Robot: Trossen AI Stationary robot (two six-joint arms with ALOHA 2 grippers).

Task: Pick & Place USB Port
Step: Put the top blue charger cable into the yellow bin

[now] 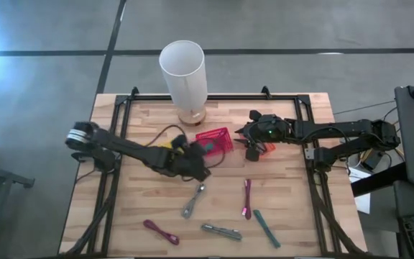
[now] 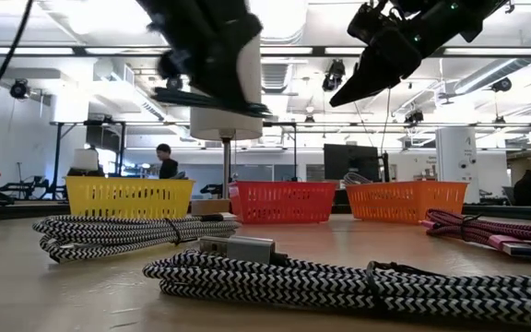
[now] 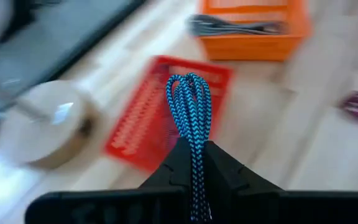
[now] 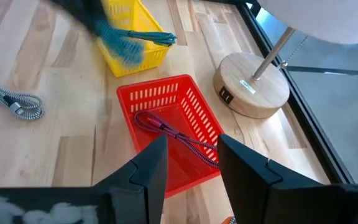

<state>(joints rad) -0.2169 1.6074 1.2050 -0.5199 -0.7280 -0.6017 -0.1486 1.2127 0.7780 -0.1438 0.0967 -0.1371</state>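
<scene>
The blue braided cable is clamped between the fingers of the left gripper, its looped end projecting forward. In the left wrist view the loop hangs over the red basket. In the high view the left gripper sits just beside the red basket, on the side facing the yellow basket.

The red basket holds a purple cable lying across its floor. The right gripper hovers above the orange basket with its fingers apart and nothing between them.

The lamp base stands just beside the red basket, and the orange basket is near it on the opposite side from the yellow basket.

Farther from the red basket, loose cables lie on the table: a grey cable, a magenta cable and a teal cable.
</scene>
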